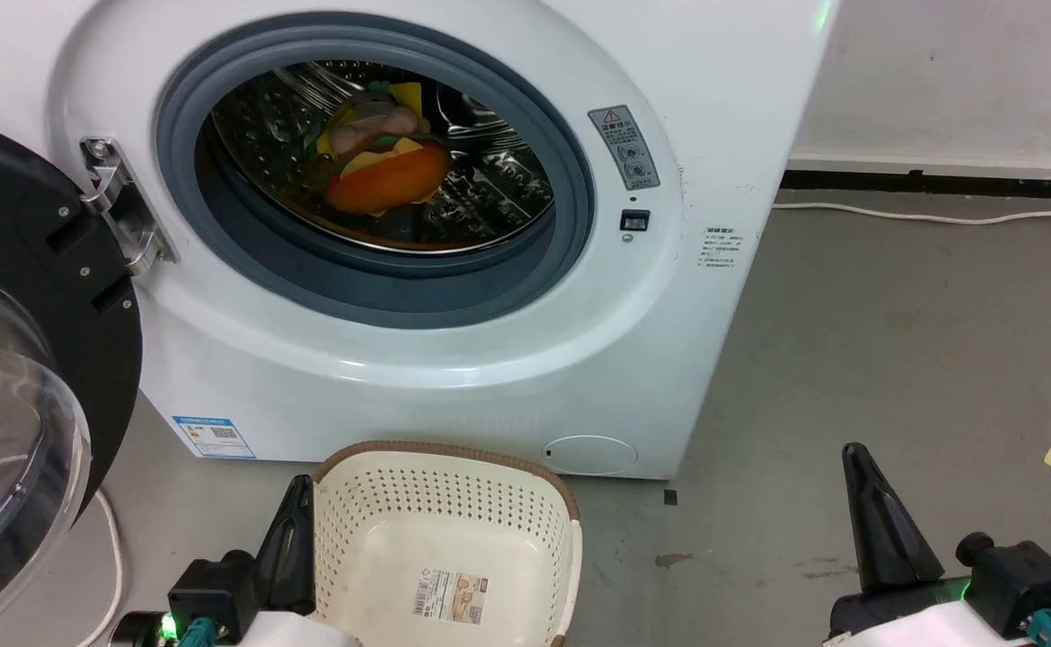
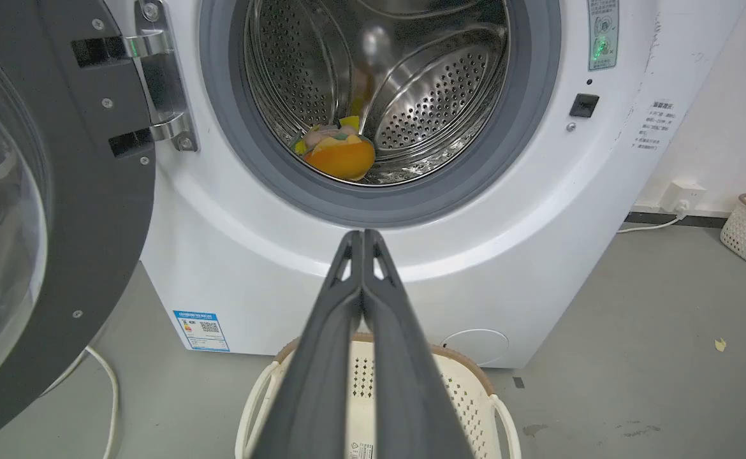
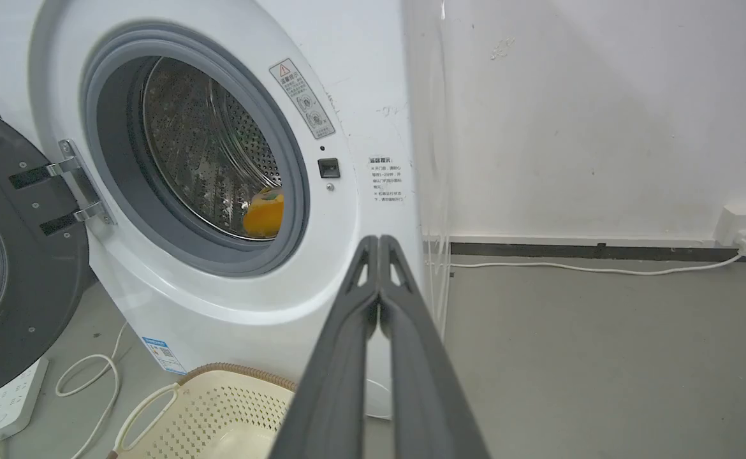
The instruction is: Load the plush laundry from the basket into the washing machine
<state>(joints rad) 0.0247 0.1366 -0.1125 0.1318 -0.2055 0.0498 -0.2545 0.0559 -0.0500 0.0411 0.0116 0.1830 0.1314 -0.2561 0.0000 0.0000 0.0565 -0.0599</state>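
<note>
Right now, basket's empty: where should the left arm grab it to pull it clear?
Probably the left rim of the basket, from above, jaws straddling the wall. It stands upright and open-topped, the wall is thin, and the left gripper hangs shut beside that edge; open first.

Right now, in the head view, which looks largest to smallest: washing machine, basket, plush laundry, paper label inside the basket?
1. washing machine
2. basket
3. plush laundry
4. paper label
The paper label lies nearer the camera than the plush laundry, yet looks clearly smaller.
</note>
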